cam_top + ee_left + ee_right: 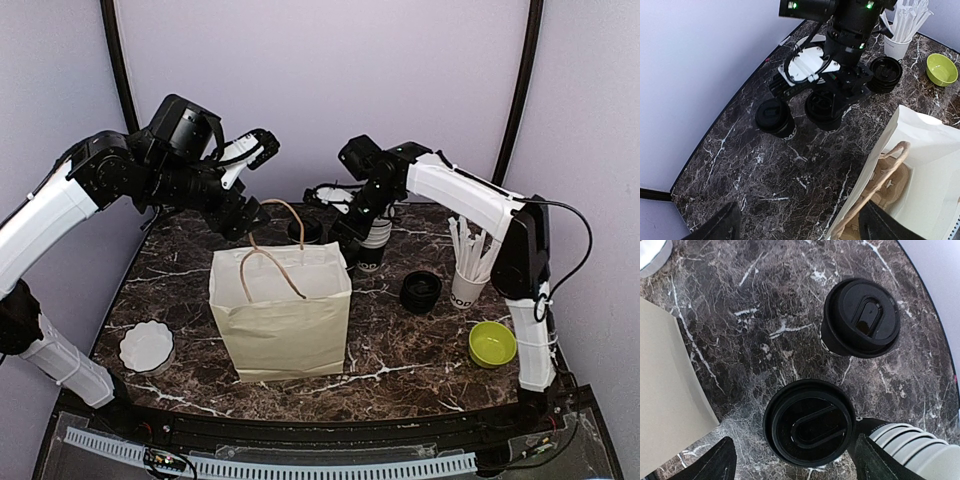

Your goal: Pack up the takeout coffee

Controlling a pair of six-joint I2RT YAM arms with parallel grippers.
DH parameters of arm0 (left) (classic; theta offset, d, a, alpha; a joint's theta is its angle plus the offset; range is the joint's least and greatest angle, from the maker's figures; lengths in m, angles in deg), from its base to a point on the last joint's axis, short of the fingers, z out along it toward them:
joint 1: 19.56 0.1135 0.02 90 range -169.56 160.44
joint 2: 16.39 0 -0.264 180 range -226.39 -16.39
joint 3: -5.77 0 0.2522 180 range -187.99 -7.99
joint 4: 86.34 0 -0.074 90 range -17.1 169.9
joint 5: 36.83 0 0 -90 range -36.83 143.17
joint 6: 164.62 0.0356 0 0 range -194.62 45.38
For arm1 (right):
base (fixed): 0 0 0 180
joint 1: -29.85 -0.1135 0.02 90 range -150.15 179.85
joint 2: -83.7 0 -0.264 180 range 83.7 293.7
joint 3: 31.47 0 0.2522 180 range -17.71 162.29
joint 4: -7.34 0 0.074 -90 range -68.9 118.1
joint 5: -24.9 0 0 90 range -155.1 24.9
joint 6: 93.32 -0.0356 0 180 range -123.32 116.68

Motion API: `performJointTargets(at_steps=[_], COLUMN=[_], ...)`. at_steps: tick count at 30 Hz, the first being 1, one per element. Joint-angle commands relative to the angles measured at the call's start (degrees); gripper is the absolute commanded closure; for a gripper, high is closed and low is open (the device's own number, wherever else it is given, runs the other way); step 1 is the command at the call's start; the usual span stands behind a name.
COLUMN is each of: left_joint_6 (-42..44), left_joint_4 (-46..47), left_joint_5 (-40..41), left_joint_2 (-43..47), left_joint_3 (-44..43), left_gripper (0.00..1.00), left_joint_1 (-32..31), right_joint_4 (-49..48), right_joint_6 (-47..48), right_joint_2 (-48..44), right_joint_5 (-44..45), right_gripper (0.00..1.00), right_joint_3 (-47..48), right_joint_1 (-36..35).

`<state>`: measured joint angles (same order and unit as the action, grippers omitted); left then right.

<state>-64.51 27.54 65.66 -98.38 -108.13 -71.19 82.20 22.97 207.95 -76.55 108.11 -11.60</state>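
Two takeout coffee cups with black lids stand behind the paper bag [280, 315]: one [303, 231] at centre back, one [369, 257] to its right. In the right wrist view the nearer cup's lid [809, 422] lies directly below my open right gripper [792, 454], between its fingers and apart from them; the other cup [862, 317] stands beyond. My right gripper [350, 238] hovers over that cup. My left gripper [240, 217] is open and empty above the bag's rear left edge. In the left wrist view [800, 219] one finger overlaps the bag's handle [890, 165]; both cups [774, 117] [822, 107] show.
A stack of black lids [421, 291] and a cup of white sticks [467, 283] stand to the right, with a green bowl [492, 343] nearer. A white dish [147, 345] sits front left. A white ribbed object [920, 450] stands right beside the right gripper.
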Motion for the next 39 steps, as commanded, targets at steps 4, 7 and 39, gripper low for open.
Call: performJointTargets(at_steps=[4, 7, 39], left_joint_6=[0.59, 0.61, 0.97], left_joint_4=[-0.11, -0.11, -0.91], left_joint_5=[-0.57, -0.71, -3.79], left_joint_2=[0.87, 0.65, -1.32], left_joint_3=[-0.5, -0.4, -1.3], left_gripper=[0.16, 0.16, 0.16], left_joint_1=[0.18, 0.15, 0.2], right_joint_4=[0.38, -0.37, 0.2], right_joint_6=[-0.03, -0.27, -2.11], right_joint_2=[4.01, 3.99, 6.29], right_joint_5=[2.89, 3.18, 4.46], right_gripper=[0.17, 0.17, 0.23], right_joint_3=[1.76, 1.02, 3.41], right_joint_1=[-0.65, -0.63, -0.47])
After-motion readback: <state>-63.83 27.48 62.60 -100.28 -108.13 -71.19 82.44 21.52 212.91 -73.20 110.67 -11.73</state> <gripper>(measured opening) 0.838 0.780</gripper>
